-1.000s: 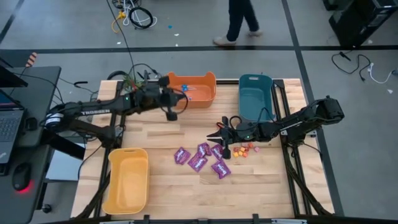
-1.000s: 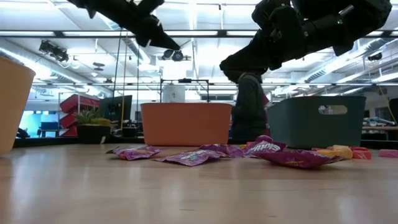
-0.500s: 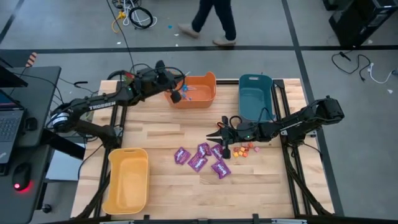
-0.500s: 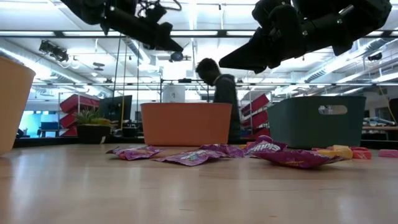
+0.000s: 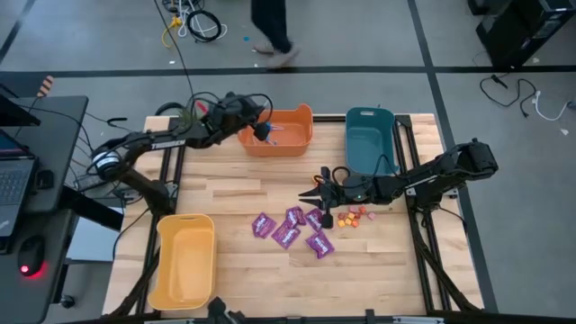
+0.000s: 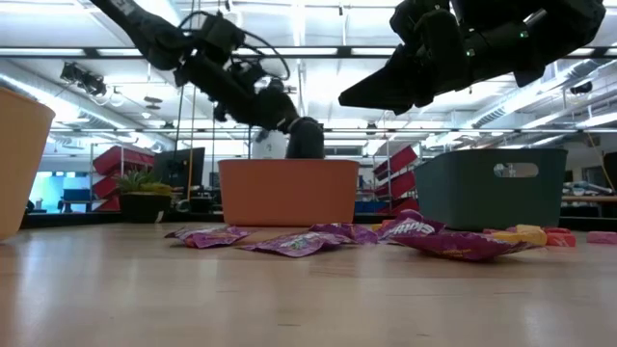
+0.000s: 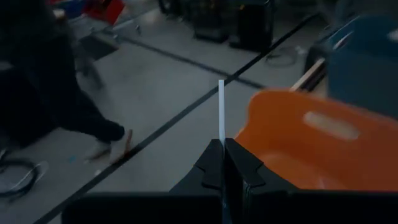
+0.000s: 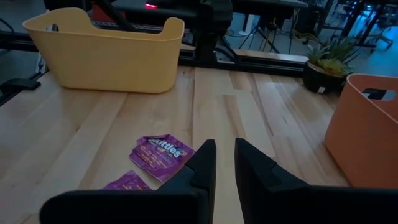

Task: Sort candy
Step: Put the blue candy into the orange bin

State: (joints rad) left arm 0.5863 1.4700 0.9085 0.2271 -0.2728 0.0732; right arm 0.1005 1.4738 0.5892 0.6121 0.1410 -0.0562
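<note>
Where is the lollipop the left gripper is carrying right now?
In the high view, the lollipop is pinched in the shut left gripper over the left part of the orange bin, at the table's far edge.

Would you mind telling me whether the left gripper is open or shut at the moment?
Shut: the left gripper pinches a thin white lollipop stick between closed fingers, beside the orange bin.

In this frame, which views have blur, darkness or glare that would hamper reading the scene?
Left wrist view: dim, with the floor and a passing person smeared, though the white stick in the left gripper is crisp. Right wrist view: dark, yet the purple packet is legible. Low view: ceiling lights turn both arms into silhouettes. High view: evenly lit and sharp on the table.
</note>
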